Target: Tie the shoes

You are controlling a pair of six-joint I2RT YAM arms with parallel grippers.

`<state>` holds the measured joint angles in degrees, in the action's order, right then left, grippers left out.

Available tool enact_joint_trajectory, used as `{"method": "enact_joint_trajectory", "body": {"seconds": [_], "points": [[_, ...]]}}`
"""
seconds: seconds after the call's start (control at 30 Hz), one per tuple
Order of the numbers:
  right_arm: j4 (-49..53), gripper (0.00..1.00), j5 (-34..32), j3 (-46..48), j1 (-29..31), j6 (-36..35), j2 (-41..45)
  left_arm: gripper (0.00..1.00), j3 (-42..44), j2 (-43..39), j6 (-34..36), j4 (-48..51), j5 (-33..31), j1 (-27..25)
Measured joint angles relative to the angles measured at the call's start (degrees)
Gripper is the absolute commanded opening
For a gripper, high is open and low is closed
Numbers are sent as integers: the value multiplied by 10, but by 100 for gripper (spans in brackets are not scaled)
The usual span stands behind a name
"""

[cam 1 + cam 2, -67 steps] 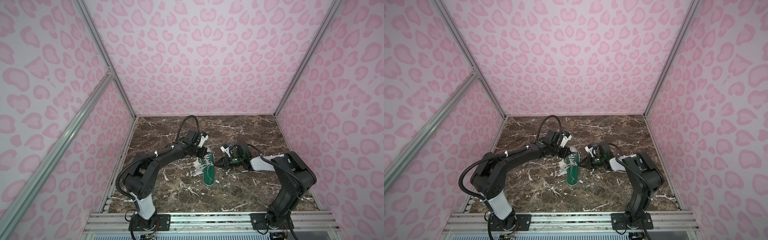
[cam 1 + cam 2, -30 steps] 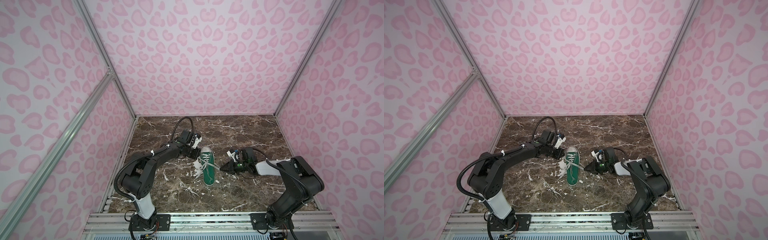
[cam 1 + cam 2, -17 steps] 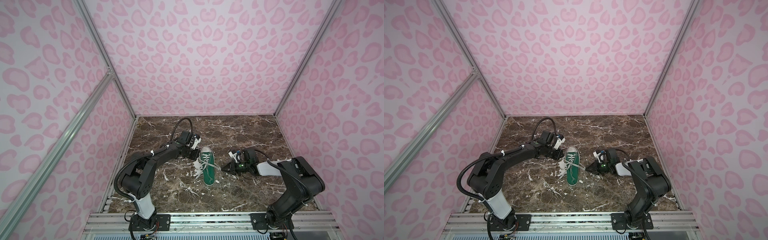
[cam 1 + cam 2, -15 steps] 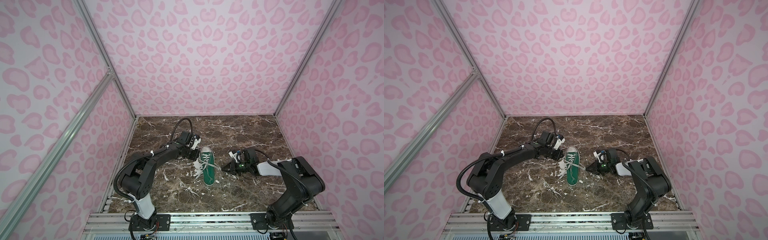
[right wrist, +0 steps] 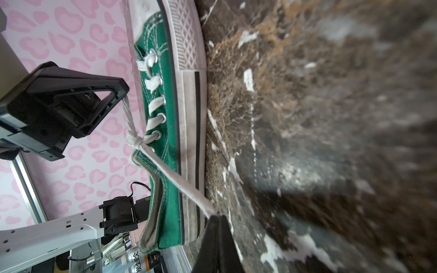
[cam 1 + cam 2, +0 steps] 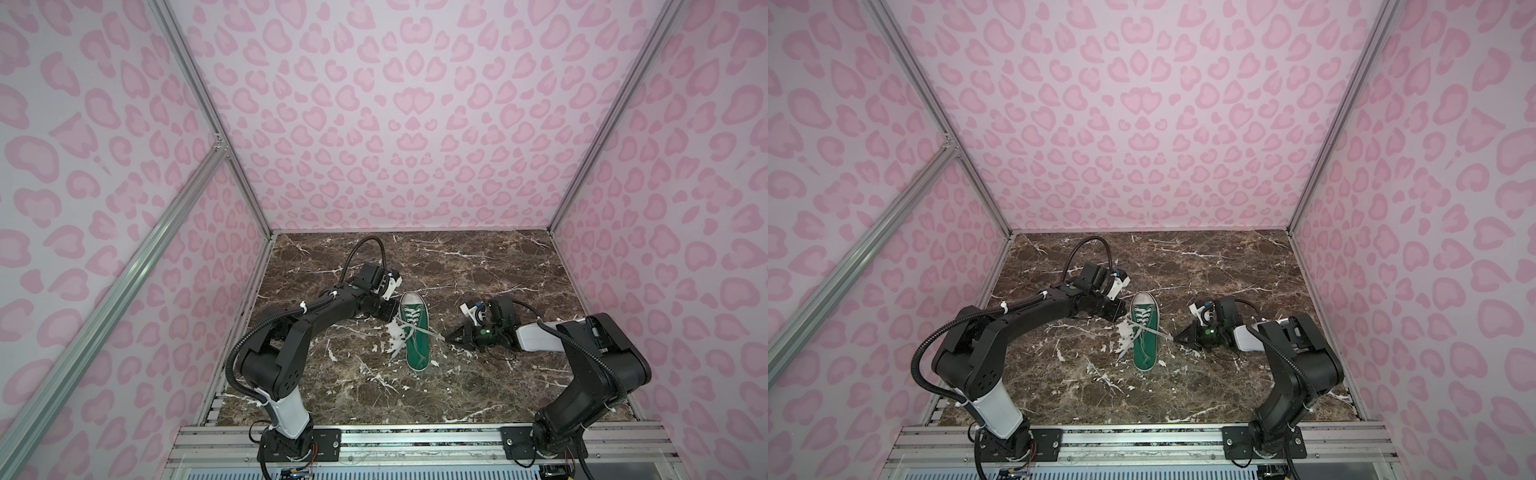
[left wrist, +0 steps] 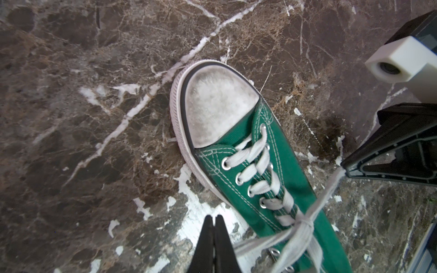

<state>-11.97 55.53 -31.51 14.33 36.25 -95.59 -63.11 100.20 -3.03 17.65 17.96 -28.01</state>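
Observation:
The shoes show as a single green sneaker lying mid-table, its white toe cap pointing to the back wall. Its white laces cross in one simple knot over the tongue. My left gripper sits low at the shoe's left side, shut on one lace end. On the shoe's right, my right gripper is shut on the other lace end. Both laces run taut from the knot to the fingertips.
The dark marble tabletop has white veins and patches that resemble lace. Pink patterned walls enclose three sides. An aluminium rail with both arm bases runs along the front edge.
Both grippers have drawn apart from above the shoe to its two sides, pulling the laces taut. Over the last second they have barely moved.

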Motion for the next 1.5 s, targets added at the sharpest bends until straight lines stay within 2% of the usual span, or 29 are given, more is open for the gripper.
{"method": "enact_joint_trajectory", "body": {"seconds": [0.2, 0.37, 0.53, 0.63, 0.73, 0.9, 1.03, 1.2, 1.33, 1.5], "points": [[6, 0, 0, 0, -5, -9, 2, 3, 0, 0, 1, 1, -1, 0], [30, 0, -21, 2, -9, -9, 1, 3, 0, 0, 2, 0, -40, 6], [33, 0, -21, 2, -9, -9, 1, 4, 0, 0, 2, 0, -44, 6], [38, 3, -21, -2, -9, -8, 1, 31, 0, 0, 2, -2, -35, 6], [48, 12, -21, -9, -9, -9, 8, 45, 6, -9, -4, -12, -26, 6], [70, 22, -22, -24, -8, -17, 19, 50, 17, -52, -4, -32, -14, 6], [126, 26, -38, -55, 0, -44, 35, 53, 43, -105, 9, -42, -8, 6], [199, 28, -71, -118, 29, -85, 48, 57, 112, -168, 8, -38, -8, 8], [236, 29, -86, -162, 55, -103, 34, 63, 203, -242, -20, -38, -12, 10], [259, 29, -97, -195, 79, -108, 18, 62, 244, -282, -57, -35, -22, 9]]}}
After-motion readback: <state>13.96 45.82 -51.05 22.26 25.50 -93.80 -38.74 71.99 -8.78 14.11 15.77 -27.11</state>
